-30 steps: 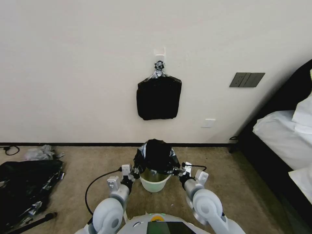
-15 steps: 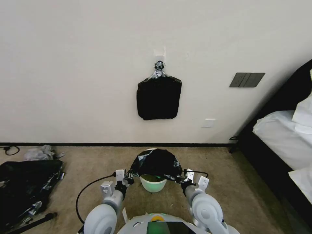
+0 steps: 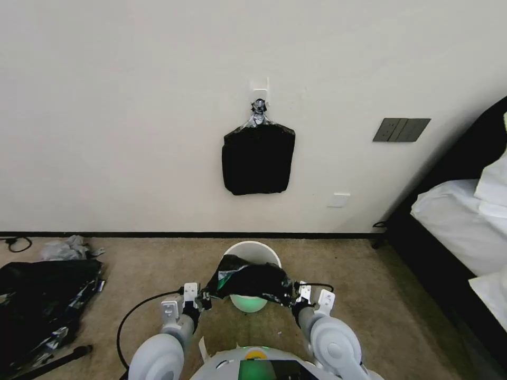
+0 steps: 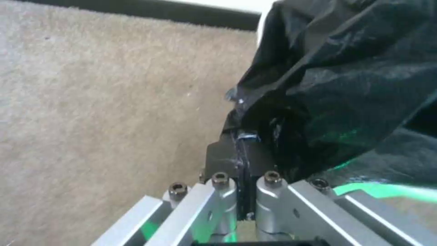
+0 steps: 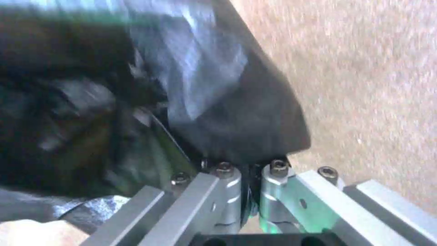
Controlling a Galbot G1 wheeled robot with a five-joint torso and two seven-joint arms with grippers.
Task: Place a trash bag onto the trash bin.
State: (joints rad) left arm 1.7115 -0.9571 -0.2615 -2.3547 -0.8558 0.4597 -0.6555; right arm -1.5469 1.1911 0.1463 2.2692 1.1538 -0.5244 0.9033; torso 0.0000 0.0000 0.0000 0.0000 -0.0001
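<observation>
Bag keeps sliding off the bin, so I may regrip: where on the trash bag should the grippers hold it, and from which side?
Grip the trash bag at its two outer edges, where the left gripper and right gripper pinch it now, coming from the robot's side. It hangs stretched between them across the near rim of the trash bin, so probably hold the mouth edges.
</observation>
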